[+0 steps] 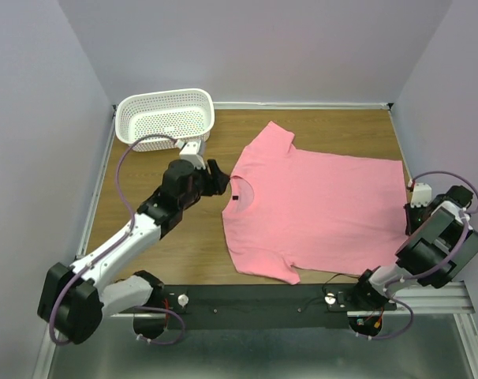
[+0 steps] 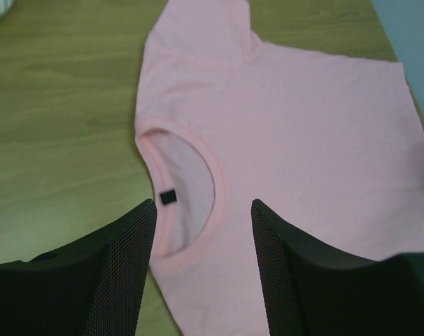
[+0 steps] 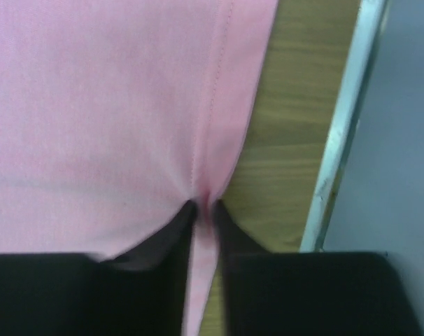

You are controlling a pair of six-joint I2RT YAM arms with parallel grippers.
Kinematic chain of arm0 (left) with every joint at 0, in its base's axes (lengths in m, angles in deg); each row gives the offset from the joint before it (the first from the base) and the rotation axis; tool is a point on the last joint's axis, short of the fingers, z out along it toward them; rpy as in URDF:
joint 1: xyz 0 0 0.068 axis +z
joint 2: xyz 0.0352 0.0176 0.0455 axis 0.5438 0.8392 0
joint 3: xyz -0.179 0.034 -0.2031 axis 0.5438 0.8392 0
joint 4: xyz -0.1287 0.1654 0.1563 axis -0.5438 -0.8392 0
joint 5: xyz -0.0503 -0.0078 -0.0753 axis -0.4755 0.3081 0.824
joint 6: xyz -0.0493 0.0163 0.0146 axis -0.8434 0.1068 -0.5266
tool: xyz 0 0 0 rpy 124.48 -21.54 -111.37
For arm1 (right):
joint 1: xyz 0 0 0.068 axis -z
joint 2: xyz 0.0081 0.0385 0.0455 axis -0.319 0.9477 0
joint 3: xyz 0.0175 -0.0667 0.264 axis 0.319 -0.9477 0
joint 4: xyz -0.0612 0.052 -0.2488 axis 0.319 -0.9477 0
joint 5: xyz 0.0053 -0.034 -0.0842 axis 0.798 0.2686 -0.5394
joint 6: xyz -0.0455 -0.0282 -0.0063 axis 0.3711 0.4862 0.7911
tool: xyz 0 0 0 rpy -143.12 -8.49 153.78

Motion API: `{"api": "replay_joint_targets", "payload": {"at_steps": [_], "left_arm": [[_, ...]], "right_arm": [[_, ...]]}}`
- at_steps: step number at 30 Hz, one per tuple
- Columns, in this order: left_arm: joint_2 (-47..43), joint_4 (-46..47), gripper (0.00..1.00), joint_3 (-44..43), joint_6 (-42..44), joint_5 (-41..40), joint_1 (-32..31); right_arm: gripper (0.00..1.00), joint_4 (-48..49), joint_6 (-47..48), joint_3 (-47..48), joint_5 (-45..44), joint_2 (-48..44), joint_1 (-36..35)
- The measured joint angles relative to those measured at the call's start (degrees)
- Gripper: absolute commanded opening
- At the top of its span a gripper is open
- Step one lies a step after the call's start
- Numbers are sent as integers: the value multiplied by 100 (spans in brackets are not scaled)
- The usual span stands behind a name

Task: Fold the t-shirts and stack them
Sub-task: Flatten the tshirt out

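While my right gripper [image 3: 203,204] pinches the hem of the salmon-pink short-sleeved t-shirt [image 1: 318,205], spread flat from centre to three o'clock, my left gripper [image 2: 203,210] hangs wide over its collar. At eleven o'clock a white perforated plastic basket [image 1: 166,123] stands on the wooden table [image 1: 237,237], between pale lilac walls [image 1: 263,39].

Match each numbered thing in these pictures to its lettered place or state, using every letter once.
Things:
1. t-shirt
2. white basket
3. left tool
4. right tool

Places or states:
A. pinched shut on the t-shirt's hem
B. at the far left corner of the table
C. open, near the neck opening
D. spread flat on the wooden table

Pairs: 1-D, 2-B, 3-C, 4-A
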Motion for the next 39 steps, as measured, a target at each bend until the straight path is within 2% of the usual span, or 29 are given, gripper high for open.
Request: {"api": "replay_joint_targets", "payload": {"at_steps": [1, 4, 9, 12, 14, 15, 19, 22, 28, 39], "left_arm": [[243, 122, 65, -247, 146, 68, 50], [973, 417, 65, -960, 546, 278, 186], [2868, 859, 65, -2828, 1056, 820, 348], [4129, 802, 65, -4089, 1220, 1158, 361], [4846, 562, 64, -4900, 1281, 1329, 361], [5445, 411, 63, -5657, 1322, 1419, 361], [7044, -170, 61, -7565, 1381, 1606, 361], [7962, -570, 61, -8557, 1287, 1729, 391], [8647, -907, 61, -9053, 782, 1856, 568], [8675, -1628, 61, -8848, 756, 1224, 691]], "right_arm": [[57, 2, 68, 17, -24, 13, 76], [70, -98, 306, 208, -50, 131, 162], [70, -909, 420, 852, 426, 538, 153], [70, -1353, 433, 1294, 841, 688, 20], [70, -1554, 415, 1508, 1158, 702, -188], [70, -1615, 404, 1567, 1305, 702, -306], [70, -1803, 247, 1598, 1934, 765, -944], [70, -1941, -2, 1709, 2509, 949, -1338], [70, -1991, -505, 2070, 3224, 1228, -1703], [70, -1884, -1058, 2146, 3486, 1276, -2033]]}}
